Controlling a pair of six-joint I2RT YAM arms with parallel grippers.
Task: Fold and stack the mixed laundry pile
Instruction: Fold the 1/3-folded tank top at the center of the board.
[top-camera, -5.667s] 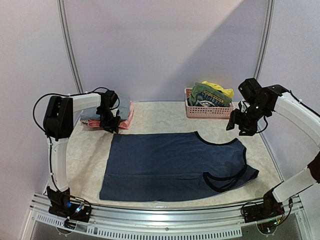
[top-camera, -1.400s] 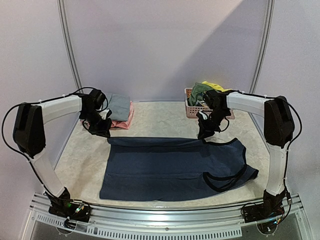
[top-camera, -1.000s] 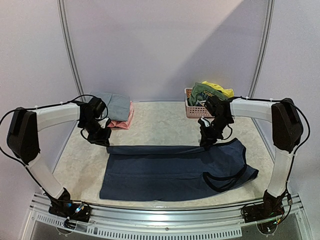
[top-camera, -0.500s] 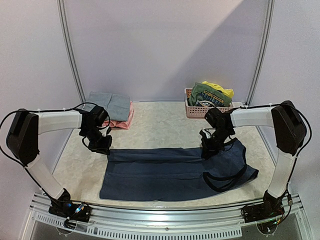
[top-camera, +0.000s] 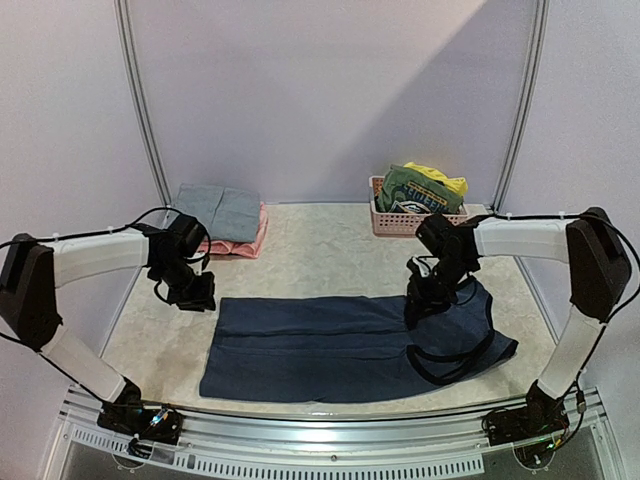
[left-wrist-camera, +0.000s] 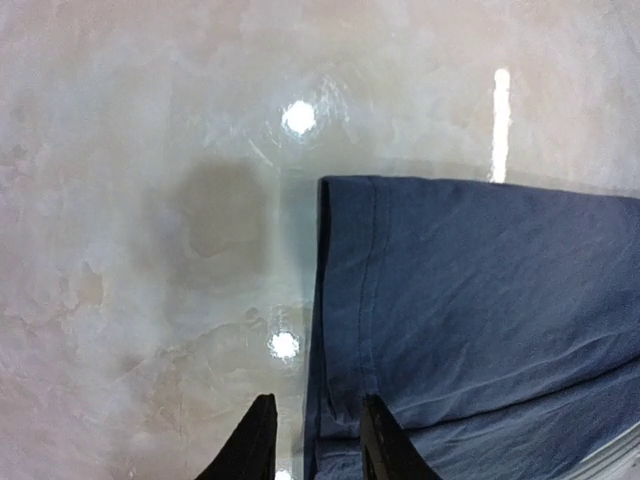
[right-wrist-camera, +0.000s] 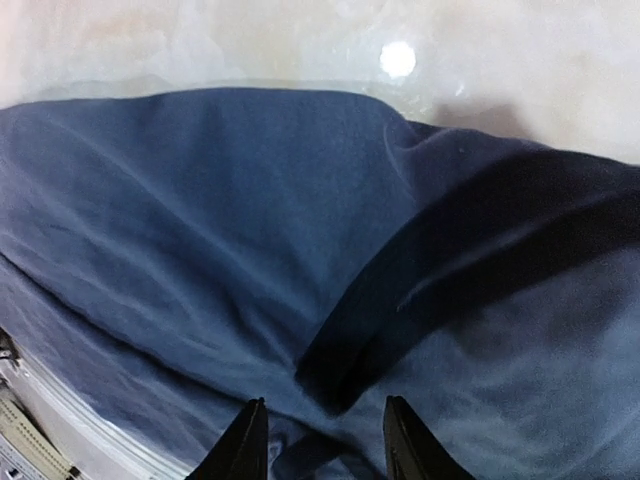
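Both apart: left pincer (left-wrist-camera: 316, 402) astride navy top (top-camera: 330, 345) hem; right pincer (right-wrist-camera: 323, 402) above its dark trim.

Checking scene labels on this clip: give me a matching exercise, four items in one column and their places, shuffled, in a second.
Items
1. navy top
2. pink basket
3. grey folded garment
4. green tee

Places
A. far left of the table, on a pink piece
B. inside the basket, with a yellow piece
C. laid out mid-table
D. far edge, right side

Pairs: 1-C, 2-D, 3-A, 4-B
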